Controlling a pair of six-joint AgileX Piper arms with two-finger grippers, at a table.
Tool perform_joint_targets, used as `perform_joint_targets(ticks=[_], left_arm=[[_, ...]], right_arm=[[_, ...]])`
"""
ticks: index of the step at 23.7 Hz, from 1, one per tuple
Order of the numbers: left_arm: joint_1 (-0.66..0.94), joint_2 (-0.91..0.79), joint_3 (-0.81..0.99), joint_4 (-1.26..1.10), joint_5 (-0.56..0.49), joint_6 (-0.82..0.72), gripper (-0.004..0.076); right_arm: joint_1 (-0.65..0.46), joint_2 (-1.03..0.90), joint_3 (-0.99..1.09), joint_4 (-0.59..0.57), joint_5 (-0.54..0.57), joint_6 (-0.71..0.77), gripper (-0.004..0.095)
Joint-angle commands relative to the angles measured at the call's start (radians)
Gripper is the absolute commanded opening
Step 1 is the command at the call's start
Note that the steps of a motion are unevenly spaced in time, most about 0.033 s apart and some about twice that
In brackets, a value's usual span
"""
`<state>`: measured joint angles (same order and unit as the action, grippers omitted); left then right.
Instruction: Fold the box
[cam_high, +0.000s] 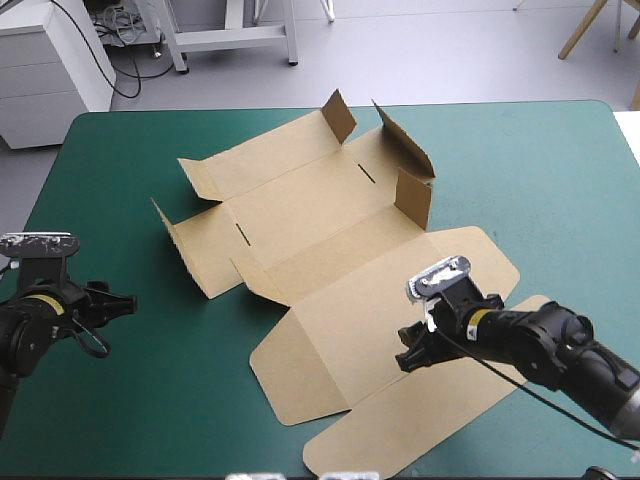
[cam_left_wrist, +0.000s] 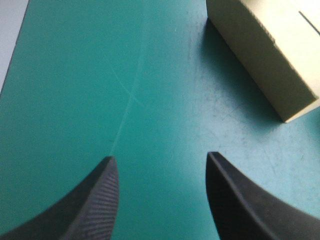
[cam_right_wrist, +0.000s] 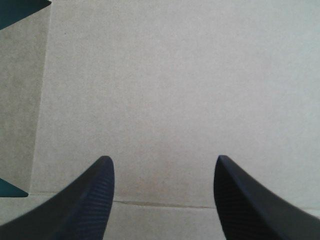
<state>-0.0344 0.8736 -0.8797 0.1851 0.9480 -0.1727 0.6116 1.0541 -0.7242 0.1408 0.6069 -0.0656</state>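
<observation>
The box (cam_high: 330, 220) lies flat on the tabletop (cam_high: 540, 170), some flaps (cam_high: 340, 115) raised. Right jaws gape above its panel; left jaws gape beside it.

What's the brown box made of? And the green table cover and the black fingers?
The box looks like thin matte brown cardboard, with creases and cut slots. The teal-green cover seems a smooth mat, maybe rubber or vinyl: faint scratches, soft sheen. On the left gripper, the black fingers show fine ribs, likely rubber or plastic.
</observation>
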Motion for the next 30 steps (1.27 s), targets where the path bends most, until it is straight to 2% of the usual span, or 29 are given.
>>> perform_joint_targets(ticks=[1,2,4,8,13,19,25,30], left_arm=[[0.001,0.013,-0.015,0.011,-0.006,-0.008,0.0374],[0.001,0.016,-0.015,0.009,-0.002,-0.007,0.0374],[0.001,0.020,-0.015,0.008,0.020,0.007,0.0374],[0.001,0.020,-0.015,0.008,0.073,0.061,0.0374],[0.001,0.020,-0.015,0.007,0.077,0.073,0.0328],[0.001,0.020,-0.015,0.004,0.085,0.074,0.0320],[0.001,0.020,-0.015,-0.020,0.117,0.101,0.0320],[0.001,0.020,-0.015,-0.016,0.124,0.106,0.0320]], right_arm=[[-0.004,0.084,-0.200,-0.057,0.114,-0.003,0.0553],[-0.012,0.101,-0.238,-0.053,0.151,-0.003,0.0553],[-0.080,0.220,-0.417,-0.048,0.326,-0.049,0.0553],[-0.180,0.348,-0.659,-0.044,0.398,-0.170,0.0553],[-0.182,0.529,-0.976,-0.057,0.490,-0.174,0.0553],[-0.195,0.672,-1.284,-0.115,0.590,-0.151,0.0554],[-0.296,0.783,-1.480,-0.108,0.597,-0.154,0.0591],[-0.357,0.844,-1.521,-0.105,0.590,-0.184,0.0608]])
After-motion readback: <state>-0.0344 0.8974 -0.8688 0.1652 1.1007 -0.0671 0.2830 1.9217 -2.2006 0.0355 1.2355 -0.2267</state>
